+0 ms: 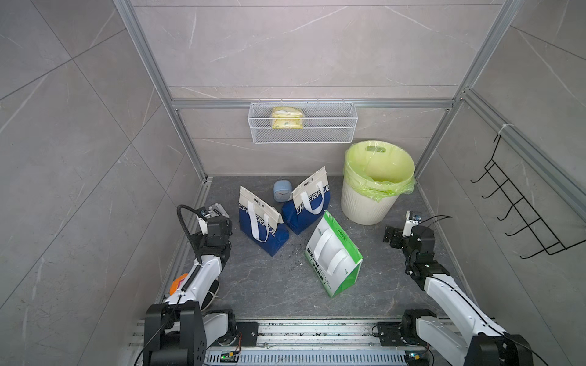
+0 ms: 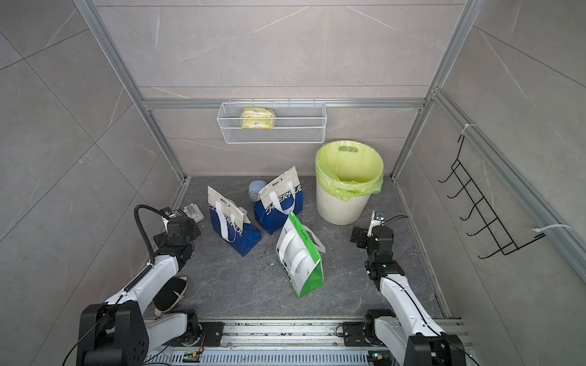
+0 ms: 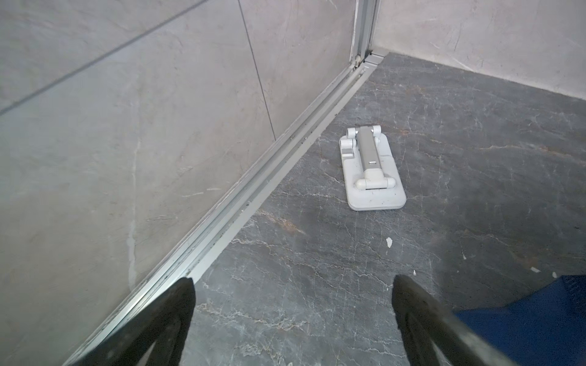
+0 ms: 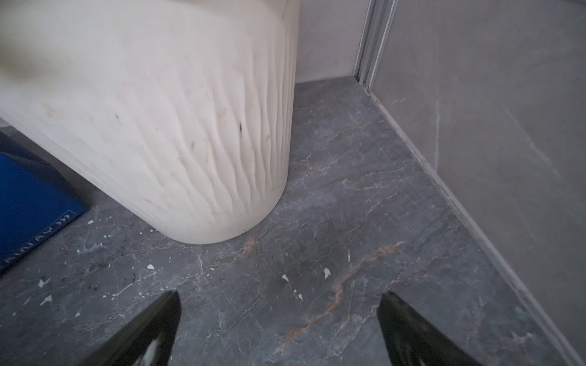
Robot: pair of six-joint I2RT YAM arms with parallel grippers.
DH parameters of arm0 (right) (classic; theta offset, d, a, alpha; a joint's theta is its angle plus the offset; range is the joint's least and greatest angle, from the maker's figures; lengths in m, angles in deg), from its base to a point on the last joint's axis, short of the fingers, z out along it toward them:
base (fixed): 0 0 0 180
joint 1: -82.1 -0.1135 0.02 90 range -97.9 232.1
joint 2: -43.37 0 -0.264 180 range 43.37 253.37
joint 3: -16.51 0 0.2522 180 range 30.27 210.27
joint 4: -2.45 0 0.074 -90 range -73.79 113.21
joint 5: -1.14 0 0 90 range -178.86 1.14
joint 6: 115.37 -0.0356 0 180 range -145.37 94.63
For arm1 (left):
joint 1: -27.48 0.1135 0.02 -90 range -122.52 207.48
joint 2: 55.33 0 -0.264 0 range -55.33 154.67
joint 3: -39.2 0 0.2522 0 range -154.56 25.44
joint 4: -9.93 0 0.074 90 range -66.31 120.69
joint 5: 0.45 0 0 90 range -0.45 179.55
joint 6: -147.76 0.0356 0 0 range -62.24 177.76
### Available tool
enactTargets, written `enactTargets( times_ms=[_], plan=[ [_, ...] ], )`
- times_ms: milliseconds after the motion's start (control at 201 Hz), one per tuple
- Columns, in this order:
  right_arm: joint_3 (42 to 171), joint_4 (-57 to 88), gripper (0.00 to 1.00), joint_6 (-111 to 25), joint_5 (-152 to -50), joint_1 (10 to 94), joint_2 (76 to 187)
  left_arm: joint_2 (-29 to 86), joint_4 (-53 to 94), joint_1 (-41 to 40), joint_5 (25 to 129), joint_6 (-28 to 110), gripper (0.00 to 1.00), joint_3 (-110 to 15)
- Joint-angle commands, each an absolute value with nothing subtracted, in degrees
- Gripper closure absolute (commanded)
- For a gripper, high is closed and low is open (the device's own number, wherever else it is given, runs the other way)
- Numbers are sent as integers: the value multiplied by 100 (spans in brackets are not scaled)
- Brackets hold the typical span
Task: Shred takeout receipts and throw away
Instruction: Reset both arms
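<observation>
Dark marble surface (image 1: 279, 285) inside grey-tiled walls: two blue bags (image 1: 261, 225) (image 1: 309, 206) lettered "CHEERFUL", one green bag (image 1: 333, 256) with unreadable print, one lined bin (image 1: 367, 202). Where the receipts are cannot be told; white scraps (image 4: 326, 272) dot the surface by the bin. The left pincer (image 3: 293, 282) and right pincer (image 4: 279, 294) both gape wide, empty.

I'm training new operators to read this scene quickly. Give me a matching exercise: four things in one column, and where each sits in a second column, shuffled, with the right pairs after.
Things
1. yellow packet
2. bin
3. white folding stand
4. green-and-white bag

Places
A. middle of the floor
B. in the wire basket
C. by the left wall, ahead of the open left tool
D. far right corner

Pairs: 1-B, 2-D, 3-C, 4-A
</observation>
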State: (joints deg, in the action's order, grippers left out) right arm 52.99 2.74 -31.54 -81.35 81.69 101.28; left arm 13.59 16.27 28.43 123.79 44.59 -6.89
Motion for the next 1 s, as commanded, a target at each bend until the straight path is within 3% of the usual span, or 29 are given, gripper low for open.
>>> enactTargets(
  times_ms=[0, 219, 363, 498, 563, 996],
  plan=[
    [5044, -1348, 0, -3173, -8297, 8150, 10655, 1610, 8, 2858, 11961, 4893, 0, -249],
    [4857, -3223, 0, -2843, -8306, 7923, 12237, 2750, -1764, 2853, 11441, 5162, 0, 170],
    [4488, -5003, 0, -2667, -8392, 7785, 13251, 2834, -1326, 2833, 10699, 5382, 0, -44],
    [4821, -4256, 0, -2657, -8369, 7756, 13173, 3232, -3307, 2798, 10071, 5796, 0, 746],
    [4990, -3605, 0, -2648, -8344, 7745, 13031, 3023, -2493, 2787, 10068, 5669, 0, 527],
    [5064, -3666, 0, -2414, -8864, 7704, 13129, 3070, -2626, 2812, 10095, 5679, 0, 559]
  ],
)
